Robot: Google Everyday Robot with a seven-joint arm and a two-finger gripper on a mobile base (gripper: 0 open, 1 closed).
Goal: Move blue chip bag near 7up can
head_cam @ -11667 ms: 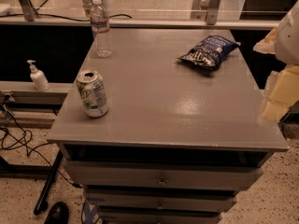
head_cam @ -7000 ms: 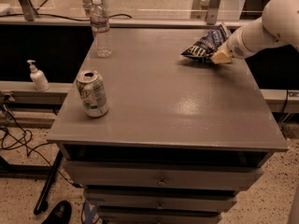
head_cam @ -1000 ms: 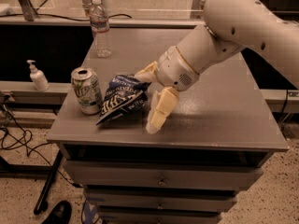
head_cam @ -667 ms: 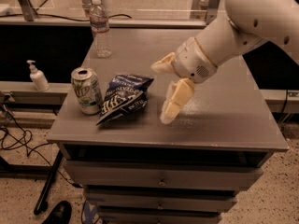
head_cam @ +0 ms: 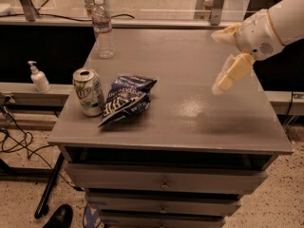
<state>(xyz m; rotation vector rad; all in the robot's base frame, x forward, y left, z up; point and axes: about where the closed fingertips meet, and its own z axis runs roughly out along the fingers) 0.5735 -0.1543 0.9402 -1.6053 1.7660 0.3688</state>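
Gripper (head_cam: 219,61) hung above right side of surface (head_cam: 190,122). Fingers (head_cam: 233,71) spread wide, holding nothing. Blue chip bag (head_cam: 126,100) lay well apart to gripper's left, toward front-left corner, just beside 7up can (head_cam: 89,92); couldn't tell whether touching. Bag's long axis ran diagonally, front-left to back-right, lower corner near front edge. I judged placement done, only clearing away left. Open room lay right and back. Water bottle (head_cam: 102,27) stood back-left, well clear.

Robot lab: end effector (head_cam: 216,61) hangs over cabinet (head_cam: 180,122).
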